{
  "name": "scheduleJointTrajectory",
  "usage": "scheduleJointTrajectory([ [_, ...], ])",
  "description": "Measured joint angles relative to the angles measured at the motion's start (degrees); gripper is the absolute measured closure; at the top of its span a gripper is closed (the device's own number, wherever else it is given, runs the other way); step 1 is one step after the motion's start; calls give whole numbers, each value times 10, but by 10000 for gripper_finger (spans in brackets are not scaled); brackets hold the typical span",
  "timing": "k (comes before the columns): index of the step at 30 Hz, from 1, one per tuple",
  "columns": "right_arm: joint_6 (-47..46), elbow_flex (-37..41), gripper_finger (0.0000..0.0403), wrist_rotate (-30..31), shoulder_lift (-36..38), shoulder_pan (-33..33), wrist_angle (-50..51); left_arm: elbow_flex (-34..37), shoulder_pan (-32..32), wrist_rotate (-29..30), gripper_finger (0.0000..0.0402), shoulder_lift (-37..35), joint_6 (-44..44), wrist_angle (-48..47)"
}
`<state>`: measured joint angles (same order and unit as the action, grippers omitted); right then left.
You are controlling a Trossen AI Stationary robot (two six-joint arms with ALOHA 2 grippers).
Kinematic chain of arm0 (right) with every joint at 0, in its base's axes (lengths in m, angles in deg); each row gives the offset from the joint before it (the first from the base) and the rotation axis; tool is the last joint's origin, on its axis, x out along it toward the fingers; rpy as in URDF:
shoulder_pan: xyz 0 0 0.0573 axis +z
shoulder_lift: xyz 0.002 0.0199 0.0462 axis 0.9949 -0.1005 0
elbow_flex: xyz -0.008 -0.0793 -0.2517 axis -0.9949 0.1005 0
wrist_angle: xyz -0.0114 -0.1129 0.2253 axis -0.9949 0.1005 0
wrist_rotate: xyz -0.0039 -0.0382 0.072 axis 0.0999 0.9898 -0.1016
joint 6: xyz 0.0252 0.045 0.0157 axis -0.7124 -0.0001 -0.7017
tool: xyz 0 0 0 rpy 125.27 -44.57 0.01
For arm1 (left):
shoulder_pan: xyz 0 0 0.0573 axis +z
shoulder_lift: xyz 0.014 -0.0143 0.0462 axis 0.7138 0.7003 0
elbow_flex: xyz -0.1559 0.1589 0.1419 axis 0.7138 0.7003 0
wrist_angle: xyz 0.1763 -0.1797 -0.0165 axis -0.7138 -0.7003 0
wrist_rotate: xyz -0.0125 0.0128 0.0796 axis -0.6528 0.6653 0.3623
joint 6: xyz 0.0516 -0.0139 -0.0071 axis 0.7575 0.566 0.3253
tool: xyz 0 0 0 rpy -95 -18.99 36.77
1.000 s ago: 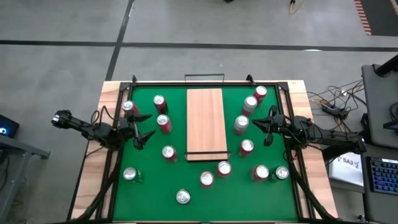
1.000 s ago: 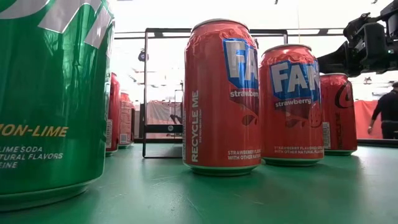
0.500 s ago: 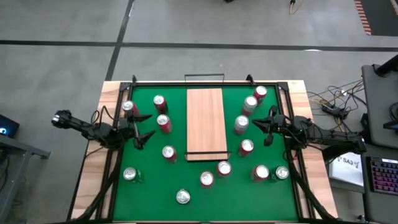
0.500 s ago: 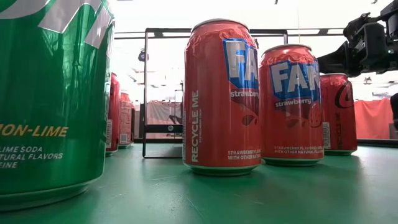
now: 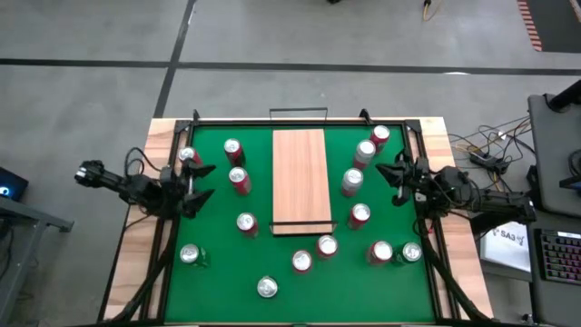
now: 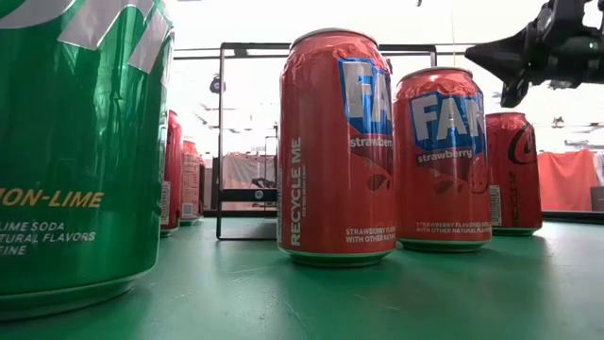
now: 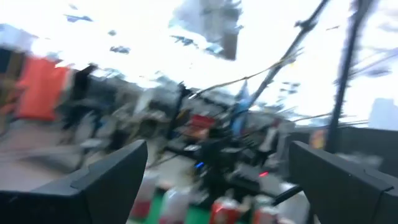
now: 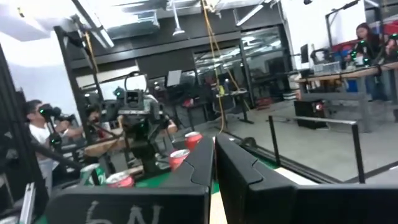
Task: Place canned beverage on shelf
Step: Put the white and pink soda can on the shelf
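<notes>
from above i see the green mat [image 5: 218, 272] with cans scattered on both sides of the empty shelf [image 5: 300, 179], which lies mid-mat; the left gripper [image 5: 201, 184] sits spread wide at the mat's left edge and the right gripper [image 5: 385, 173] pinched closed at its right edge, neither holding anything. low down, a green can [image 6: 75, 151] and red cans [image 6: 335, 146] stand upright on the mat against a bright room. the right wrist view shows people at workbenches, the left wrist view just blur.

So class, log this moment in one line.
shelf: bare | cans: on mat | left gripper: open, empty | right gripper: shut, empty
</notes>
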<state>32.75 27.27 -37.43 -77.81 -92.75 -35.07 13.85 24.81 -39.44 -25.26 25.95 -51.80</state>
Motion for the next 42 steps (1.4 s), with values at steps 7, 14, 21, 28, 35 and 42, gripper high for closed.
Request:
scheduleJointTrajectory([
  [7,19,-94,394,40,-84,0,-3,0,0,-15,25,60,8,89],
  [14,43,-227,394,126,-208,0,53,-11,0,-75,25,167,49,241],
  [21,53,-369,394,150,-317,-1,149,-125,0,-67,25,247,66,150],
  [28,3,-512,394,170,-406,-2,314,-305,0,27,25,285,41,-187],
  [35,-65,-650,394,170,-499,-5,518,-462,0,84,25,321,-41,-523],
  [42,-157,-759,394,160,-584,-13,694,-536,0,83,25,357,-18,-607],
])
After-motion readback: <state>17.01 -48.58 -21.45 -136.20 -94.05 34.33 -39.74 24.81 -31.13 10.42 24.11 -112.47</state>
